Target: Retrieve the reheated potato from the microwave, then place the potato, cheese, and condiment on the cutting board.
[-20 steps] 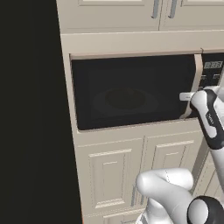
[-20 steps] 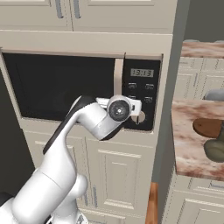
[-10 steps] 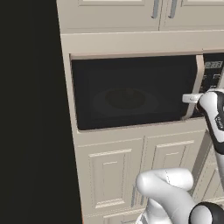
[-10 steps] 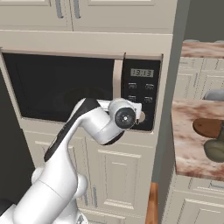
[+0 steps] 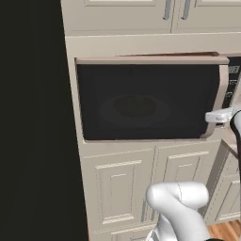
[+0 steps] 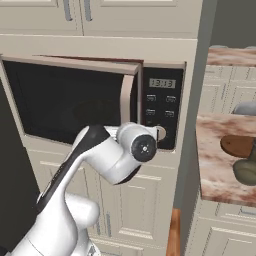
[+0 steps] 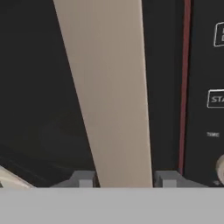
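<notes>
The microwave (image 5: 141, 103) (image 6: 70, 100) has its dark glass door swung a little out at the right edge. My gripper (image 5: 217, 116) (image 7: 124, 180) is shut on the door's beige handle strip (image 7: 109, 96), which runs between my two fingertips (image 7: 82, 179). The potato is hidden behind the dark glass; only a faint round turntable (image 5: 134, 107) shows through. On the counter to the right lies the dark-brown cutting board (image 6: 239, 146), with the olive-green condiment bottle (image 6: 247, 171) just in front of it. The cheese is out of view.
The black control panel (image 6: 161, 112) (image 7: 210, 87) with its clock and knob sits right of the door. Beige cabinet doors (image 5: 122, 188) lie below the microwave and above it. A marble counter (image 6: 220, 165) juts out at the right, with a grey object (image 6: 246, 107) at its back.
My gripper has closed on the door's handle strip and drawn back toward me. The door's right edge has come away from the frame.
</notes>
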Tool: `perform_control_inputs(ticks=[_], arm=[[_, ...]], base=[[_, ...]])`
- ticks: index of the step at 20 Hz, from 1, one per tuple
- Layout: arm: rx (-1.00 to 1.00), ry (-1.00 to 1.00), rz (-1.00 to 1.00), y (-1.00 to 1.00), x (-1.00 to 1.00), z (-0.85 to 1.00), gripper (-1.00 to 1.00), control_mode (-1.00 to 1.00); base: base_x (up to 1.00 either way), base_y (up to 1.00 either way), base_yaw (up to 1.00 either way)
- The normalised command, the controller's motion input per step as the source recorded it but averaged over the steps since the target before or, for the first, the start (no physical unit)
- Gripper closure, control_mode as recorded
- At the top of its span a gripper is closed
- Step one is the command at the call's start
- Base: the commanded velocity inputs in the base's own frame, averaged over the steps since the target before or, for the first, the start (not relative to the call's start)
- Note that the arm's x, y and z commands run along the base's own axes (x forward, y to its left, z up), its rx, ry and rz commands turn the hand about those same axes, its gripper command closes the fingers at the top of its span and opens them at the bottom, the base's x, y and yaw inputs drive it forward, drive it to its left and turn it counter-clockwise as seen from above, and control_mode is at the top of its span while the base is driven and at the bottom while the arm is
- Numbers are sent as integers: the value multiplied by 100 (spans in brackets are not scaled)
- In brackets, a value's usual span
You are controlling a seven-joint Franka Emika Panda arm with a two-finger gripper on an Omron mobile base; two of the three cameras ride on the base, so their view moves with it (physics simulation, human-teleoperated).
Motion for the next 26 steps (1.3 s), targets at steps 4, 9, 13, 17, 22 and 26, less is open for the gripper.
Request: perform_control_inputs(ticks=[4, 9, 13, 17, 22, 26], arm=[[0, 13, 4, 29, -64, 0, 100, -100], [0, 15, 2, 24, -67, 0, 100, -100], [0, 13, 5, 32, -65, 0, 100, -100], [0, 9, 0, 38, -44, 0, 100, -100], [1, 4, 0, 43, -41, 0, 100, -100], [4, 0, 0, 44, -48, 0, 100, -100]], base=[[0, 0, 0], [0, 0, 0], [0, 0, 0], [0, 0, 0], [0, 0, 0], [0, 0, 0]])
